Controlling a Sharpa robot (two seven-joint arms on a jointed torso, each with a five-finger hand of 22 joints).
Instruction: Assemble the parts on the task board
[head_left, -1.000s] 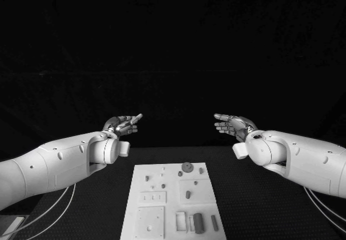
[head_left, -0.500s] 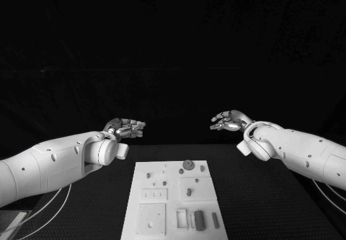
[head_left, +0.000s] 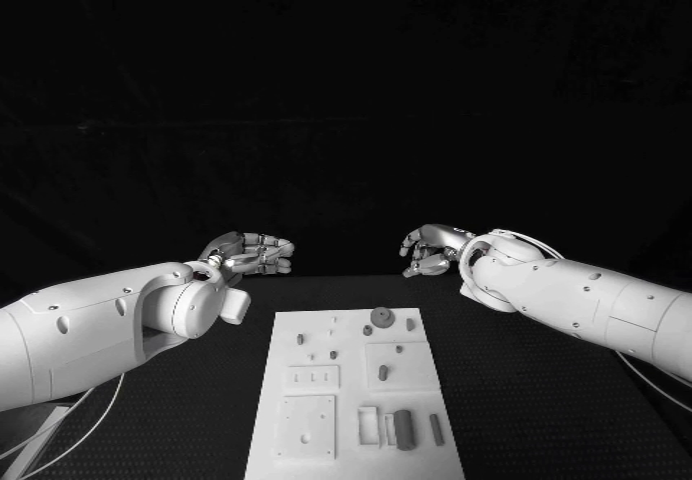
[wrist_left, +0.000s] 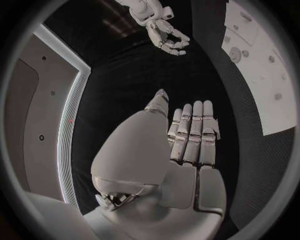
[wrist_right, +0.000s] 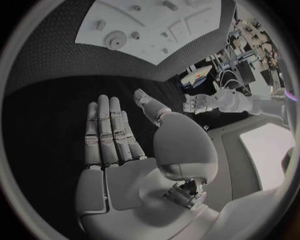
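Observation:
The white task board (head_left: 351, 400) lies in the middle of the black table, long side running away from me. Small grey parts sit on it: a round disc (head_left: 382, 316) near the far end and a dark cylinder (head_left: 404, 428) near the front. My left hand (head_left: 253, 252) hovers beyond the board's far left corner, holding nothing. My right hand (head_left: 433, 250) hovers beyond the far right corner, also holding nothing. In the wrist views the left hand (wrist_left: 187, 140) and the right hand (wrist_right: 115, 135) show flat palms with straight fingers, and the board (wrist_left: 262, 75) (wrist_right: 150, 25) lies off to one side.
Several shallow recesses and small pegs mark the board's surface. Black table (head_left: 548, 400) spreads on both sides of the board. White cables hang under my left arm (head_left: 87, 330) and right arm (head_left: 606, 300).
My right hand has come lower and closer to my left past the board's far edge, fingers turning downward. The head camera has shifted a little.

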